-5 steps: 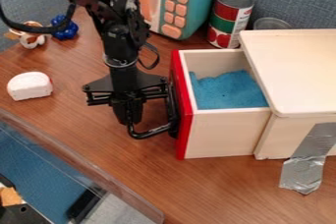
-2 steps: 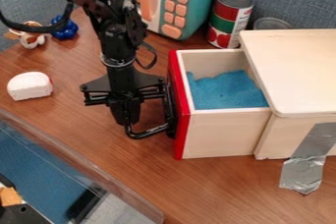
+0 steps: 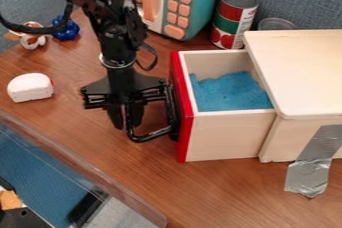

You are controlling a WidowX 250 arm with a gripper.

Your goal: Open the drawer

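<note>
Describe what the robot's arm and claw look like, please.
The arm is black, built of chunky jointed segments, with a pale, silvery ring low down. A thick black cable loops off its upper part, and a thinner black cable curls beside the lower part. The claw is black too, under a wide, flared black bracket.

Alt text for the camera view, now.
A pale wooden drawer with a red front stands open, blue material inside; a black metal end effector hangs at its black handle. Behind is a teal toy microwave.
</note>
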